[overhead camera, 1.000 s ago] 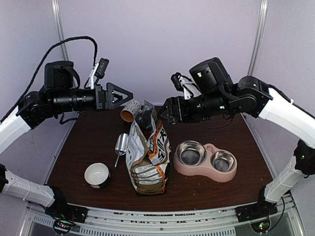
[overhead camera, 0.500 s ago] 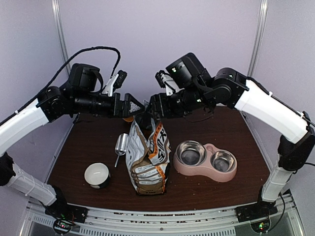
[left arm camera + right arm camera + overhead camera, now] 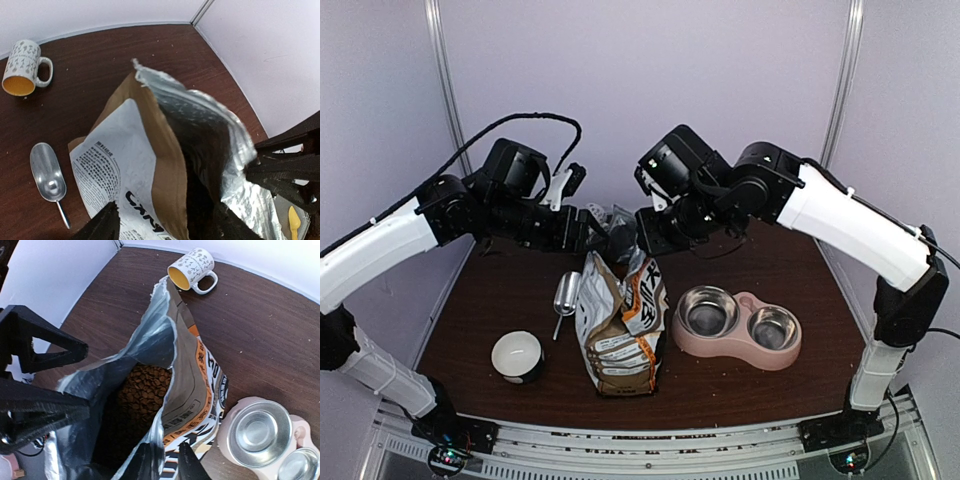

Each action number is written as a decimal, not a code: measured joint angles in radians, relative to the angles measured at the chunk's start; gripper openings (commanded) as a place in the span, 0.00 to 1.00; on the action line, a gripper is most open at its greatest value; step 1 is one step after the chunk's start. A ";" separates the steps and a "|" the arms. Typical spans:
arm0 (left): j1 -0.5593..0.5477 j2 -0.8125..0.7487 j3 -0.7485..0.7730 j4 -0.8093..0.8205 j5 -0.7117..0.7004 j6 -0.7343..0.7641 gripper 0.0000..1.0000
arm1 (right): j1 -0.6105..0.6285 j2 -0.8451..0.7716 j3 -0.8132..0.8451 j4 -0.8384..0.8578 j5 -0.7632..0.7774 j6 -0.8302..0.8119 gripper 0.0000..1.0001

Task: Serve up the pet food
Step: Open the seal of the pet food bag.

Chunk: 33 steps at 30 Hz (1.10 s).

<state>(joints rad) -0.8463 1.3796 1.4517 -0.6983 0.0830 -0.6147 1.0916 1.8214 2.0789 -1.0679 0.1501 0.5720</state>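
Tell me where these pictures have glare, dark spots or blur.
Left wrist view: the foil lining of the bag gleams, while its inside is almost black. Right wrist view: the kibble is lit and sharp, and the steel cup carries soft glare. Top view: even light, no harsh shadows on the table.

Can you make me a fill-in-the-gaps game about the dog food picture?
1. The brown pet food is inside the open ___.
2. The two steel cups in the pink bowl are ___.
3. Seen from above, the metal scoop lies on the table to the ___ of the bag.

Missing words: bag, empty, left.
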 measured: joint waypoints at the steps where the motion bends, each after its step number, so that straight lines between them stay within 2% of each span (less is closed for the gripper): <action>1: 0.000 0.000 0.000 -0.013 -0.010 -0.001 0.58 | 0.002 0.000 0.000 -0.011 0.020 0.002 0.18; 11: -0.002 -0.029 -0.023 -0.071 -0.097 -0.036 0.50 | -0.018 -0.125 -0.219 0.011 0.119 0.032 0.18; 15: -0.002 -0.047 -0.023 -0.084 -0.121 -0.045 0.49 | -0.032 -0.172 -0.261 0.020 0.117 0.042 0.24; 24: -0.002 -0.054 0.026 -0.071 -0.098 -0.023 0.74 | -0.044 -0.184 -0.219 0.042 0.057 0.025 0.54; 33: -0.005 -0.006 0.105 -0.042 -0.052 0.017 0.87 | -0.047 -0.156 -0.069 0.025 0.011 0.005 0.67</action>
<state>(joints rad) -0.8513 1.3739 1.5562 -0.7403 0.0307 -0.5980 1.0447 1.6657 2.0102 -1.0431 0.1608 0.5766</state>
